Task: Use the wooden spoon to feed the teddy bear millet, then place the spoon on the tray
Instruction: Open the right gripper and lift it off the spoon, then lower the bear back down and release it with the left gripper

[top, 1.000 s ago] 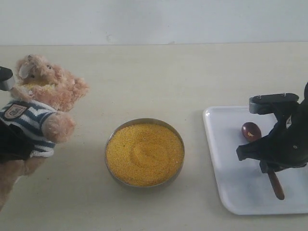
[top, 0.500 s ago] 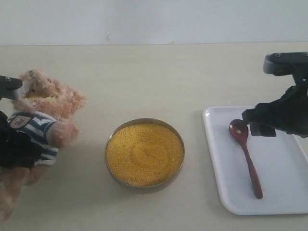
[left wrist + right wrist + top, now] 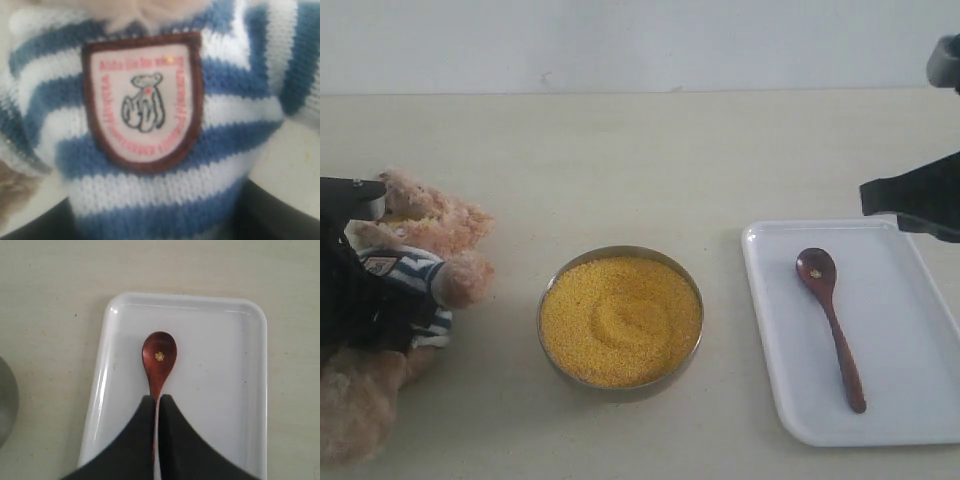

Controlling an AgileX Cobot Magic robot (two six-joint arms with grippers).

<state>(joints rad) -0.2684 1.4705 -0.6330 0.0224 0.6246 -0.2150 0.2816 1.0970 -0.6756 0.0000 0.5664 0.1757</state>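
Note:
The teddy bear leans low at the table's left edge, and my left gripper is shut on its striped torso. Its shirt and chest badge fill the left wrist view, with dark jaws at both sides. The millet fills a metal bowl in the middle. On the white tray at the right lies the wooden spoon, a few yellow grains in its bowl. My right gripper hangs above the tray's far edge, shut and empty, with the spoon's handle showing below it.
The tray has bare room beside the spoon. A pale wall stands behind the cream table. The bowl's rim shows at the edge of the right wrist view.
My right gripper let go of the spoon, rose up and to the right off the tray, and shut. The spoon now lies flat on the tray. The left arm lowered the bear toward the table.

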